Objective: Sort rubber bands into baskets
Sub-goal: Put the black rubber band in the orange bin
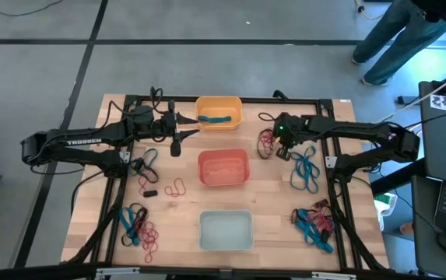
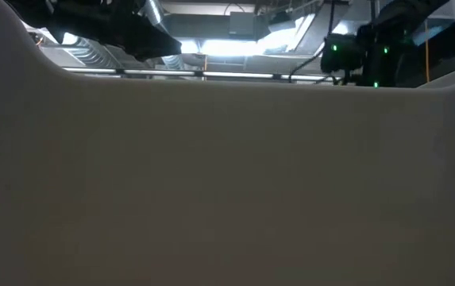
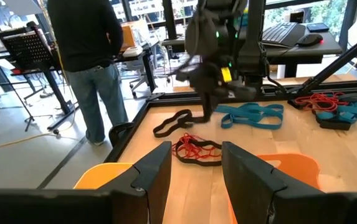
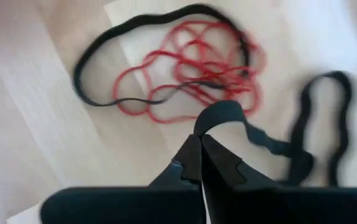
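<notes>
Three baskets stand in a row down the table's middle: a yellow-orange one holding a teal band, a red-orange one and a pale one. My right gripper is right of the yellow basket, above a tangle of red rubber bands, and is shut on a black band. Another black band lies around the red tangle. My left gripper hovers open just left of the yellow basket, with nothing between its fingers. My right gripper pinches a bend of the black band between its two fingertips, coming steeply from above. The band trails slack below the fingers, and its lower loop reaches the table beside the red tangle.
Piles of teal, red and black bands lie at the right, near right, near left and left. A small red band lies left of the red-orange basket. A person stands beyond the table. The low view is blocked by the side of the pale basket.
</notes>
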Robot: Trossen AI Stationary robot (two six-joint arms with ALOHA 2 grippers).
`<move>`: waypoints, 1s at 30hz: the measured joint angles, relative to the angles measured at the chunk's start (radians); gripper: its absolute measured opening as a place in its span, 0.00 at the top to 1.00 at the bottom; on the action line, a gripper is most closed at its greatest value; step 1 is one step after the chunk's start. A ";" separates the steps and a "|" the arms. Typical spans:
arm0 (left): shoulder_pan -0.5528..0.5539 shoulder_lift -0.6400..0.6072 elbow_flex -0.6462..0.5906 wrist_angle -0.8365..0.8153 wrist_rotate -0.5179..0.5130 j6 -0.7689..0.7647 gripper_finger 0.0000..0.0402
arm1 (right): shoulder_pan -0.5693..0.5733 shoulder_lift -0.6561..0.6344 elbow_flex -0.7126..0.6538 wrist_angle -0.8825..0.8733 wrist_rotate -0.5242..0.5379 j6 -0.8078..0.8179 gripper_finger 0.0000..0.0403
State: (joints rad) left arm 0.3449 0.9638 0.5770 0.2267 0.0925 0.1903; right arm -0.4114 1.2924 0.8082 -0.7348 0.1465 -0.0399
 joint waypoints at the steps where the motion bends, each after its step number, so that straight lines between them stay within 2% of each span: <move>1: 0.000 0.000 0.000 0.000 0.000 0.000 0.66 | 0.000 -0.005 0.019 -0.023 0.012 0.005 1.00; 8: 0.000 0.000 0.000 0.000 0.000 0.000 0.66 | 0.032 -0.025 0.101 -0.020 -0.012 0.006 1.00; 19: 0.000 0.000 0.000 0.000 0.000 0.000 0.66 | 0.188 -0.025 0.189 0.048 -0.017 0.013 1.00; 30: 0.000 0.000 0.000 0.001 0.000 0.000 0.66 | 0.295 -0.024 0.246 0.208 -0.015 0.016 1.00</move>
State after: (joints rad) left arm 0.3449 0.9638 0.5770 0.2272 0.0929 0.1902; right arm -0.1159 1.2689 1.0538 -0.5269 0.1312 -0.0239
